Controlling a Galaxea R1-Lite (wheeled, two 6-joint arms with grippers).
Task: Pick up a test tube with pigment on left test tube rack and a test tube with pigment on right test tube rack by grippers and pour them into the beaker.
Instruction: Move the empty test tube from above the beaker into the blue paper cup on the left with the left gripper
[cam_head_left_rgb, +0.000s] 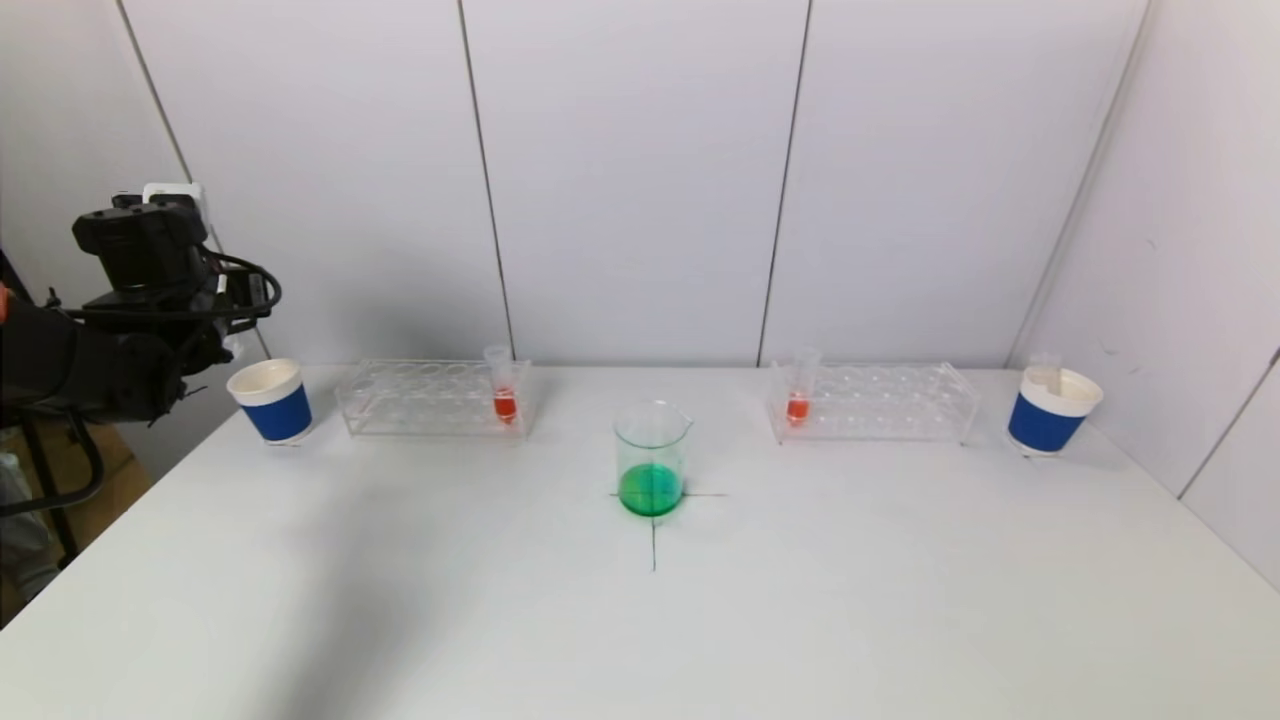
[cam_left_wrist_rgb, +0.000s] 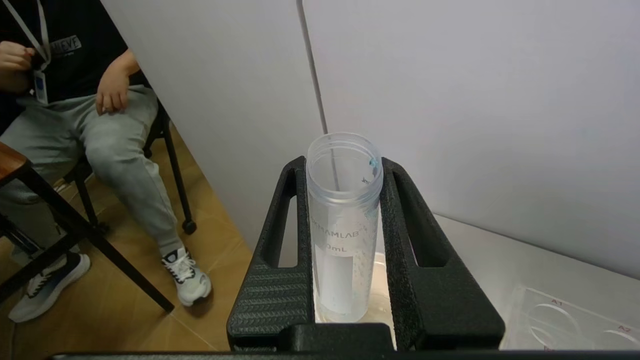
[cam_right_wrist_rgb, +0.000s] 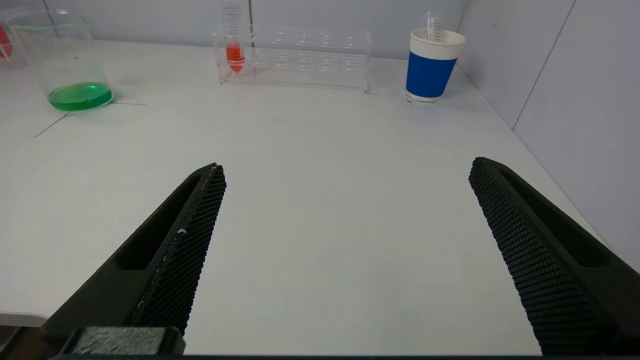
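Note:
My left gripper (cam_left_wrist_rgb: 343, 165) is shut on an empty clear test tube (cam_left_wrist_rgb: 342, 235), held upright over the left paper cup (cam_left_wrist_rgb: 389, 295); the left arm (cam_head_left_rgb: 140, 300) is at the table's far left. The left rack (cam_head_left_rgb: 435, 398) holds one tube with red pigment (cam_head_left_rgb: 504, 388). The right rack (cam_head_left_rgb: 872, 402) holds another red-pigment tube (cam_head_left_rgb: 798, 390). Between the racks stands the beaker (cam_head_left_rgb: 651, 460) with green liquid. My right gripper (cam_right_wrist_rgb: 347, 167) hangs open over bare table, well short of the right rack (cam_right_wrist_rgb: 300, 57), and does not show in the head view.
Two blue-banded paper cups flank the racks, the left one (cam_head_left_rgb: 271, 400) and the right one (cam_head_left_rgb: 1052, 410); the right cup has an empty tube in it. White wall panels stand close behind and to the right. A seated person (cam_left_wrist_rgb: 100, 125) is beyond the table's left edge.

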